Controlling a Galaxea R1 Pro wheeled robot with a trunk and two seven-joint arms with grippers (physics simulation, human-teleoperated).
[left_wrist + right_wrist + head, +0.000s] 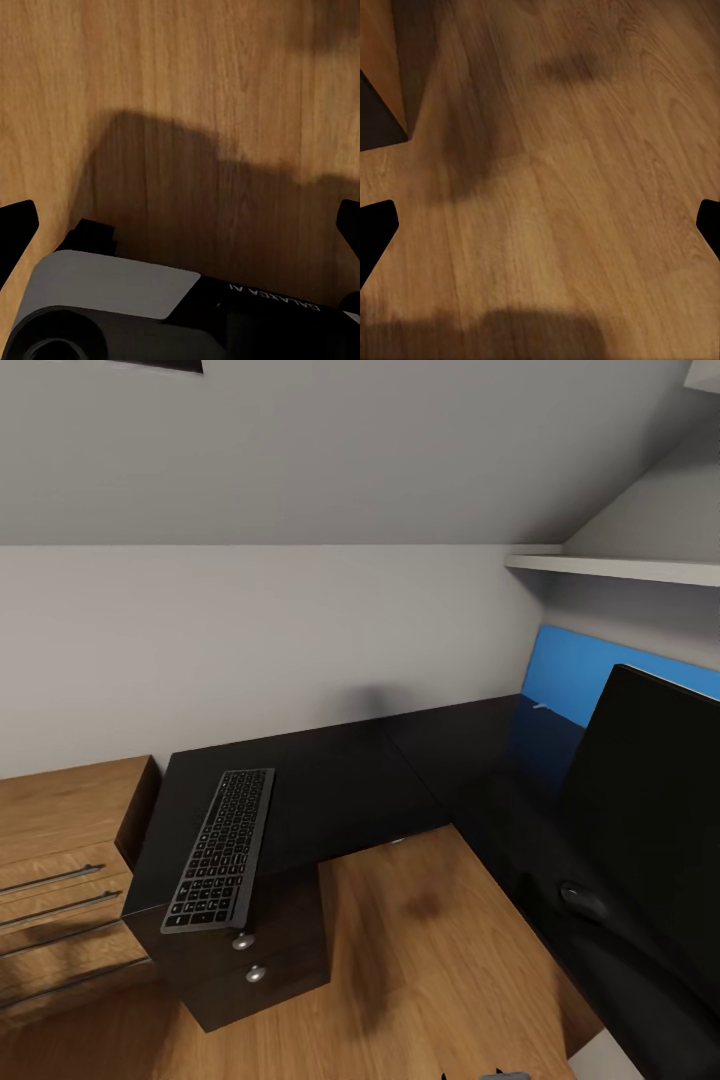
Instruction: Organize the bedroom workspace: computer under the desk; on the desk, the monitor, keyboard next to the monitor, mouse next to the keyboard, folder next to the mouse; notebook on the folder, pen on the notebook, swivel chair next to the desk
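Keyboard (220, 849) lies on desk (340, 780); monitor (645, 810) stands right, seemingly.

Count as you see it from the head view: one bench (350, 785), L-shaped, black-topped. On it: one keyboard (221, 848) at the left end, one monitor (650, 810) and one mouse (583, 900) on the right wing. One wooden dresser (60, 860) beside it. One wall shelf (620, 567).

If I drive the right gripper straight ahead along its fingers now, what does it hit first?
Most likely the light-brown wooden floor: the right gripper, fingers spread wide, points at bare planks with nothing between. How far off the floor lies is unclear.
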